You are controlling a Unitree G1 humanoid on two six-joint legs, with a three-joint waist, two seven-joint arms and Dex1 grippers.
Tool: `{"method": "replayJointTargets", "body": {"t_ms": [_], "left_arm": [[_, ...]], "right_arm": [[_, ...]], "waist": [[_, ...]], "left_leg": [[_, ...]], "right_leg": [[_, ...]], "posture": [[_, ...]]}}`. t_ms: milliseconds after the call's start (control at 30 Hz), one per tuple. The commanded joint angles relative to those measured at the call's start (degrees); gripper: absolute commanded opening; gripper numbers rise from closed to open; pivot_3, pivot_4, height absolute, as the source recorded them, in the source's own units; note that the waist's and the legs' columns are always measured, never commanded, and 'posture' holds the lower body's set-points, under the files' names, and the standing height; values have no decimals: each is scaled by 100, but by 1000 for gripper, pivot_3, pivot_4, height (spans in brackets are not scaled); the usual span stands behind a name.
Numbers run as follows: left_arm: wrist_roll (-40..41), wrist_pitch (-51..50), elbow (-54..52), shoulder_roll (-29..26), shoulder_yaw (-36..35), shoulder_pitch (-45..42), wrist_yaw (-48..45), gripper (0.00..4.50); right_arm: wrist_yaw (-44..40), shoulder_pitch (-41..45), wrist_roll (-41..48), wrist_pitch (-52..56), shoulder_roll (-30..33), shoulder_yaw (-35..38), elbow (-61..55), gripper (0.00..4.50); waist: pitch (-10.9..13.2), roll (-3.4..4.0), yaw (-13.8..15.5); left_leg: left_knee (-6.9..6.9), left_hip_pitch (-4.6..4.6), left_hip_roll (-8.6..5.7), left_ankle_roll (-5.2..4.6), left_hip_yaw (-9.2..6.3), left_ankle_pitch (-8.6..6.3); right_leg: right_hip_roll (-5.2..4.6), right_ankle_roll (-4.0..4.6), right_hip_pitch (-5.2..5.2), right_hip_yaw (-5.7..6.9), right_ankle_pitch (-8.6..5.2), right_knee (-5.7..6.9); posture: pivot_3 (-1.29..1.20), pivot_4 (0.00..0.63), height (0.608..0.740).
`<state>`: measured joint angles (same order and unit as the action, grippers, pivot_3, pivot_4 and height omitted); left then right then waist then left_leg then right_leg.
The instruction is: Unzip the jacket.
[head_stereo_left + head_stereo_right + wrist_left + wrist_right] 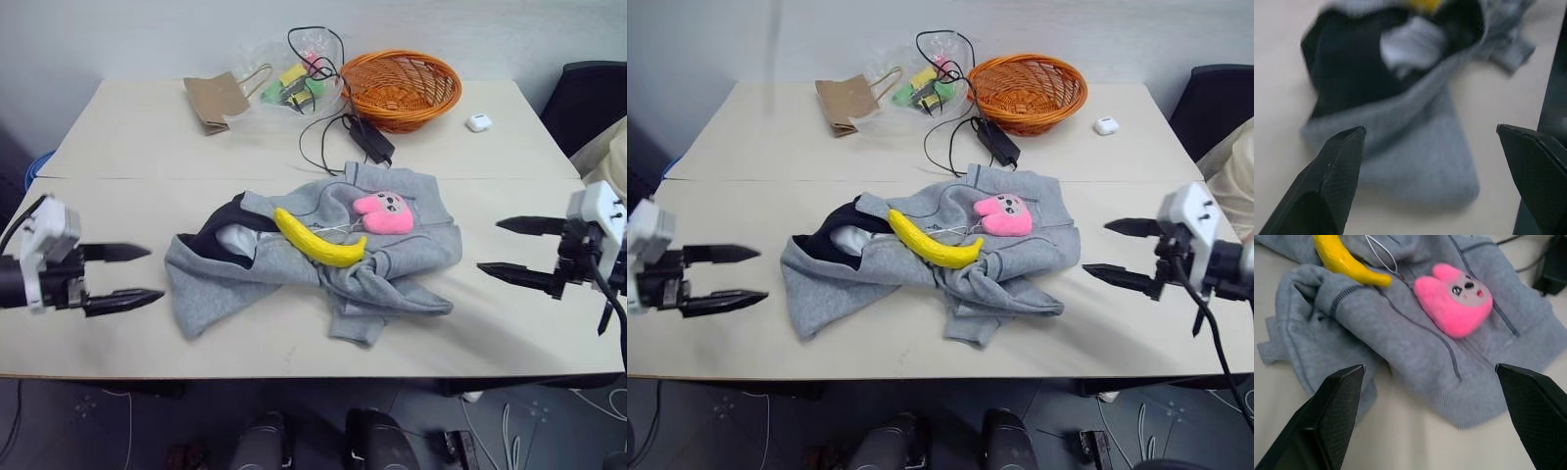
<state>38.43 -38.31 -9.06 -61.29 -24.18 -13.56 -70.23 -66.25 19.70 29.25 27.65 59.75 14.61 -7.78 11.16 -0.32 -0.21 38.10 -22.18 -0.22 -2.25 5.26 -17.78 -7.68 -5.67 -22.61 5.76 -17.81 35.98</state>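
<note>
The light-grey jacket (392, 264) lies crumpled in the middle of the table, its dark hood lining (217, 235) turned to the left. A yellow banana (318, 240) and a pink plush toy (384, 211) lie on top of it. My left gripper (137, 276) hovers open just left of the hood, fingers pointing at it. On the other side my right gripper (500, 246) hovers open, pointing at the jacket's hem. The right wrist view shows the jacket (1420, 347), the plush (1457, 303) and the banana (1344, 259); the left wrist view shows the hood (1352, 73).
An orange wicker basket (400, 88), a brown paper bag (216, 100), a clear bag of small items (289, 83), a black cable with its adapter (370, 140) and a small white object (478, 122) sit at the back of the table (127, 137). A black chair (588, 98) stands at far right.
</note>
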Motion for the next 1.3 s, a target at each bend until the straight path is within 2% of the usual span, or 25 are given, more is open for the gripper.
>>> {"method": "replayJointTargets", "body": {"t_ms": [33, 67, 167, 267, 467, 833, 1033, 1133, 1233, 1267, 1300], "left_arm": [[451, -376, -763, 332, 444, -581, 532, 4500], [461, -391, -918, 440, 633, -725, 605, 4500], [328, -352, -1066, 741, 1150, -1124, 813, 4500], [202, -286, -990, 989, 1508, -1434, 950, 4500], [-97, -33, -927, 988, 1884, -1550, 788, 4500], [-385, 157, -738, 887, 1949, -1677, 626, 4500], [-408, 182, -718, 915, 1950, -1733, 653, 4500], [-400, 174, -722, 917, 1956, -1771, 645, 4500], [-429, 218, -686, 931, 1987, -1817, 619, 4500], [-437, 236, -689, 947, 2005, -1832, 617, 4500], [-440, 252, -686, 952, 2008, -1839, 607, 4500]], "right_arm": [[489, 652, -116, 204, -368, -593, -519, 4461], [625, 833, -129, 230, -574, -762, -590, 4461], [1078, 1257, -109, 500, -1243, -1166, -634, 3851], [1404, 1419, -459, 731, -1589, -1725, -744, 2881], [1643, 1688, -468, 1353, -2172, -2387, -943, 2881], [1300, 2249, -817, 1277, -2628, -3123, -451, 2881], [1305, 2416, -1322, 975, -2915, -3526, 92, 2881], [1340, 2435, -1435, 850, -3022, -3486, 254, 2296], [1252, 2379, -1395, 811, -2991, -3378, 125, 1262], [1209, 2354, -1345, 825, -2931, -3305, 13, 1032], [1188, 2346, -1315, 845, -2899, -3262, -62, 1004]], "waist": [[-1, -1, 1], [-1, -1, 0], [-1, -2, -1], [-1, -3, 11], [-2, -3, 9], [-2, -3, 1], [-2, -4, -4], [-2, -4, 0], [-2, -4, -4], [-2, -4, -3], [-2, -4, -3]], "left_leg": [[0, 1, 0, 2, 0, 1], [3, 0, 0, 4, 0, 3], [4, -3, 1, 7, 1, 11], [8, -10, 0, 4, 2, 15], [15, -17, -3, -4, 1, 17], [16, -16, -2, -5, 0, 18], [17, -16, -2, -6, 0, 18], [17, -17, -3, -6, -1, 18], [17, -16, -3, -6, 0, 19], [16, -16, -3, -6, -1, 19], [16, -16, -3, -6, -1, 19]], "right_leg": [[3, 0, 1, -1, 0, 4], [6, 0, 0, 0, 0, 4], [18, -1, 1, 0, 0, 14], [23, -1, 0, 8, 0, 14], [23, -8, 1, 18, 4, 8], [24, -9, 0, 20, 5, 10], [24, -9, 0, 20, 5, 11], [23, -9, 1, 21, 5, 10], [24, -9, 1, 21, 5, 10], [24, -9, 1, 21, 5, 10], [24, -9, 1, 21, 5, 10]], "posture": [[0, 150, 740], [0, 150, 740], [0, 150, 740], [0, 150, 740], [0, 150, 740], [0, 150, 740], [0, 150, 740], [0, 150, 740], [0, 150, 740], [0, 150, 740], [0, 150, 740]]}}
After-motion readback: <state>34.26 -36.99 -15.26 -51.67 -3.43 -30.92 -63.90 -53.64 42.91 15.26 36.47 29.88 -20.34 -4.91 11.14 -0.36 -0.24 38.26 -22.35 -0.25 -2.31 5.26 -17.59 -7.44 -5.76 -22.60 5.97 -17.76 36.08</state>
